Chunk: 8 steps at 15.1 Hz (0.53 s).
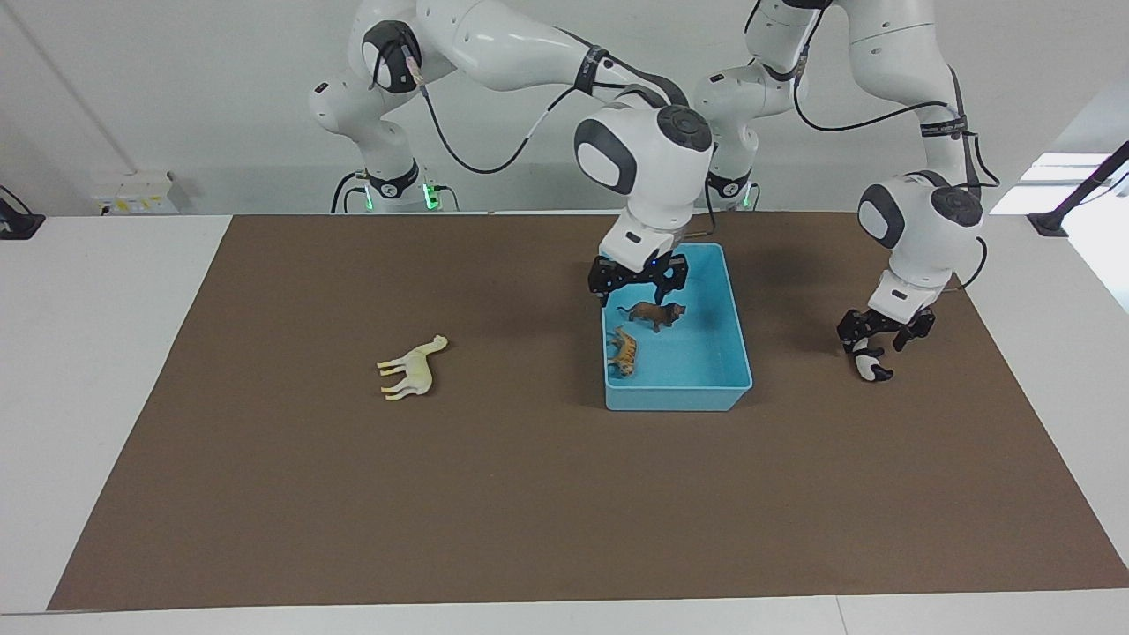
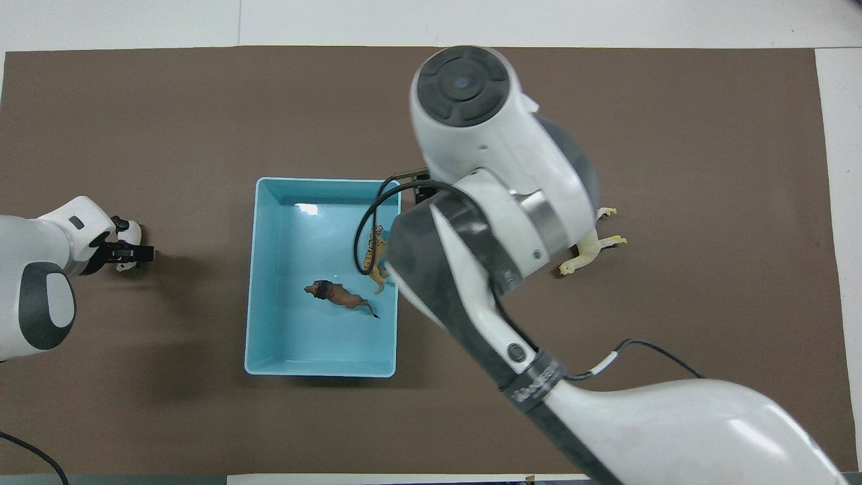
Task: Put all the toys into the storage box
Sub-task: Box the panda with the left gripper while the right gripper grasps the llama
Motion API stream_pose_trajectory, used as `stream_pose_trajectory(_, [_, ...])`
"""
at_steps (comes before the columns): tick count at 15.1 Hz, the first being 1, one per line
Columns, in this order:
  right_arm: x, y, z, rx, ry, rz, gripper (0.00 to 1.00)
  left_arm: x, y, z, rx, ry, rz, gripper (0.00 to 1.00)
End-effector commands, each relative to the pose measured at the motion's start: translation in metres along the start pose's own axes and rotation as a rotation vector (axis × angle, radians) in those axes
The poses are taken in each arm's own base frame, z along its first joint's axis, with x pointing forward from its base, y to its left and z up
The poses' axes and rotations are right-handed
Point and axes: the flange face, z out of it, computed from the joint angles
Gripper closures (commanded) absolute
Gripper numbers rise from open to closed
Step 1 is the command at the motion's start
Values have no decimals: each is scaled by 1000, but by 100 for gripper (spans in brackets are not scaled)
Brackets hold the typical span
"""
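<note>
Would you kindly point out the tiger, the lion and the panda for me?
tiger (image 1: 624, 352), facing view, on its striped back.
lion (image 2: 339, 294), overhead view, on its body.
panda (image 1: 871, 366), facing view, on its white body.

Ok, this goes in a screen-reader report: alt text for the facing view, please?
A blue storage box holds a tiger and a lion, the open right gripper above it. The left gripper is down at a panda; a cream horse lies apart.

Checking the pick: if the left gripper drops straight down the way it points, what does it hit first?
Most likely the panda: the left gripper points down right at it, fingers around its top. Contact unclear.
</note>
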Motion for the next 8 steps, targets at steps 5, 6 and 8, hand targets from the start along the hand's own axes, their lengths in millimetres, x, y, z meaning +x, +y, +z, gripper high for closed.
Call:
stream_pose_trajectory(5, [-50,141,96,34,47,-155,0,38,-4,-33,5,-37,-41,91])
stream_pose_trajectory(6, [-55,147,107,35,53,-173,0,47,9,-43,3,-44,-58,91])
stream_pose_trajectory(8, [-68,154,130,39,94,-171,0,63,46,-68,3,-62,-118,91])
